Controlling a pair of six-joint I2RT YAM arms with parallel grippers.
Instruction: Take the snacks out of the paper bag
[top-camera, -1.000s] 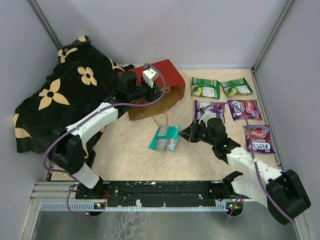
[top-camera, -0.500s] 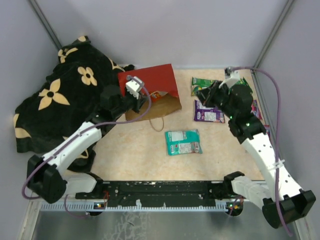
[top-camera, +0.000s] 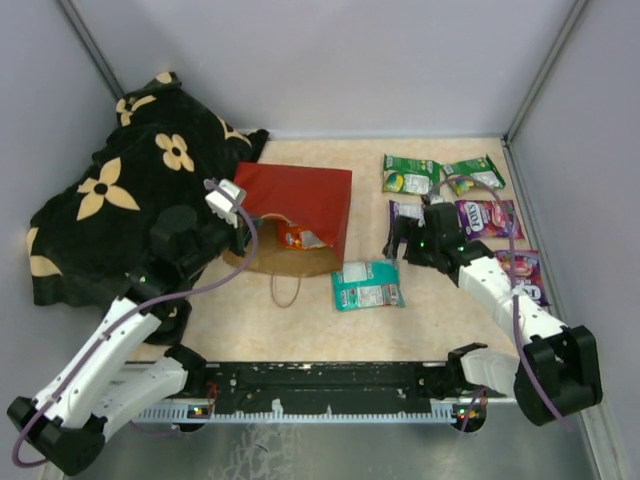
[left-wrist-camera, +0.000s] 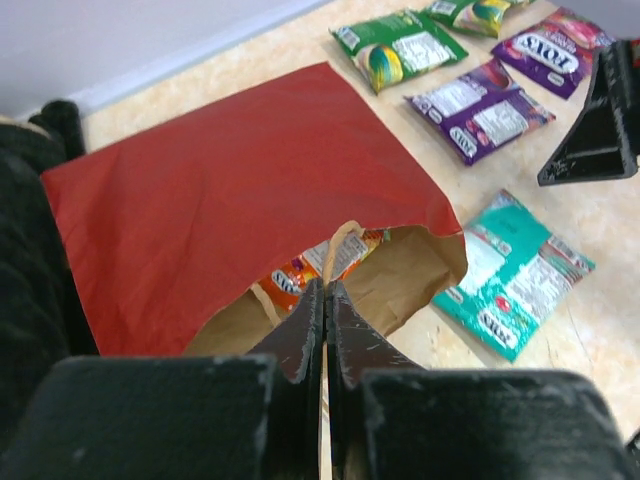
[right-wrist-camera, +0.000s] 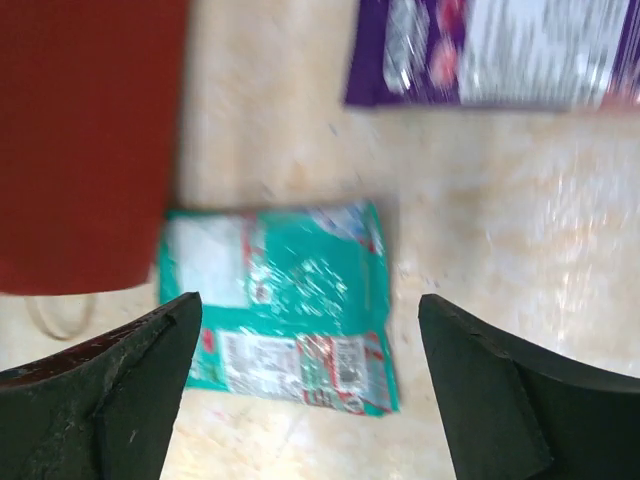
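Seven snack packets counted: one in the paper bag (top-camera: 300, 195), six out on the table (top-camera: 300, 320).

Black flowered blanket (top-camera: 110, 200) is heaped at 9 to 10 o'clock, its edge against the bag's left side. The red bag lies flat near table centre, mouth toward 6 o'clock. Left gripper (left-wrist-camera: 323, 290) sits at the bag's 7 o'clock corner, jaws pressed together on the twine handle. Right gripper (top-camera: 400, 243) hangs at the bag's 3 o'clock, jaws spread wide, holding nothing. The teal packet (top-camera: 368, 285) lies flat just beside the bag's 5 o'clock corner. The orange packet (top-camera: 295, 236) shows partly inside the kraft mouth. Green packets (top-camera: 411, 174) lie at 1 o'clock. The purple packet (top-camera: 408, 212) and pink-red packets (top-camera: 488, 216) lie at 2 to 3 o'clock.
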